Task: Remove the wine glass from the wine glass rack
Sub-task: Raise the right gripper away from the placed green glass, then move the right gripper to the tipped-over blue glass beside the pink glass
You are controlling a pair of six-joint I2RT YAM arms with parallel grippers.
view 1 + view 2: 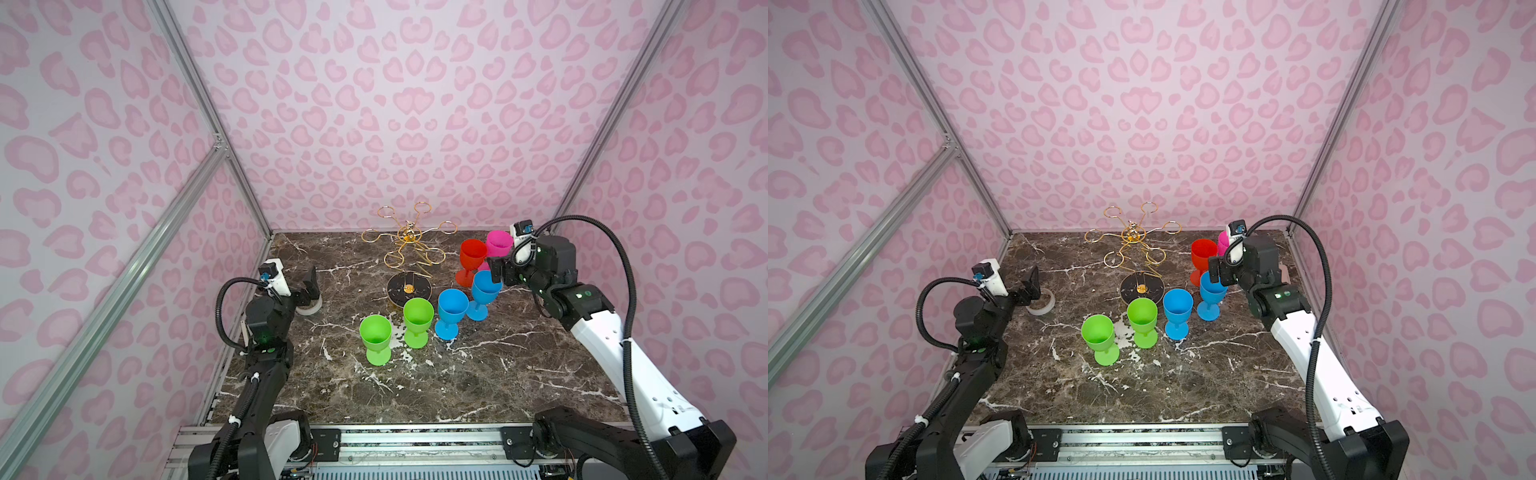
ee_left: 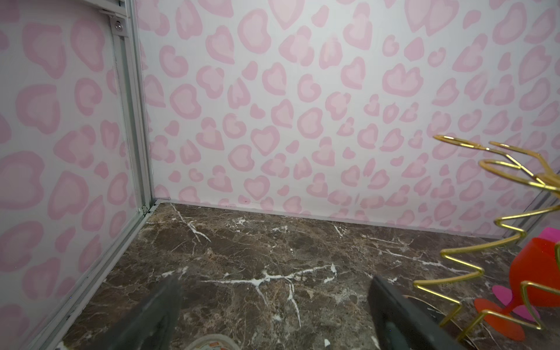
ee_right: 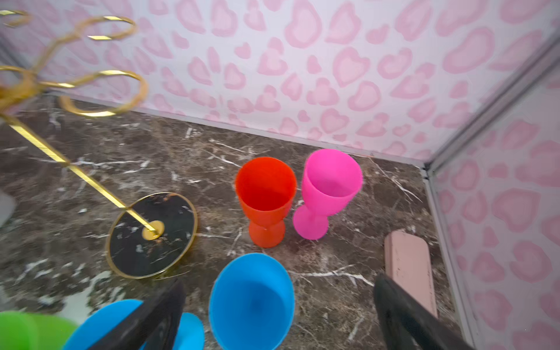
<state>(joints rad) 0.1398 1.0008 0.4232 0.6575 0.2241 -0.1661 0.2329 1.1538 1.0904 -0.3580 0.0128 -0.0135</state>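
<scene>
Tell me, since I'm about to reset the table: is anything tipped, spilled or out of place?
Nothing is tipped or spilled: all six glasses stand upright on the table, and the wine glass rack's loops are empty. Two strays: a tape roll by the left gripper and a pink block near the right gripper.

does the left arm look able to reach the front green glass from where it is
Probably yes: the left gripper, jaws open, has only bare table between it and the front green glass.
</scene>
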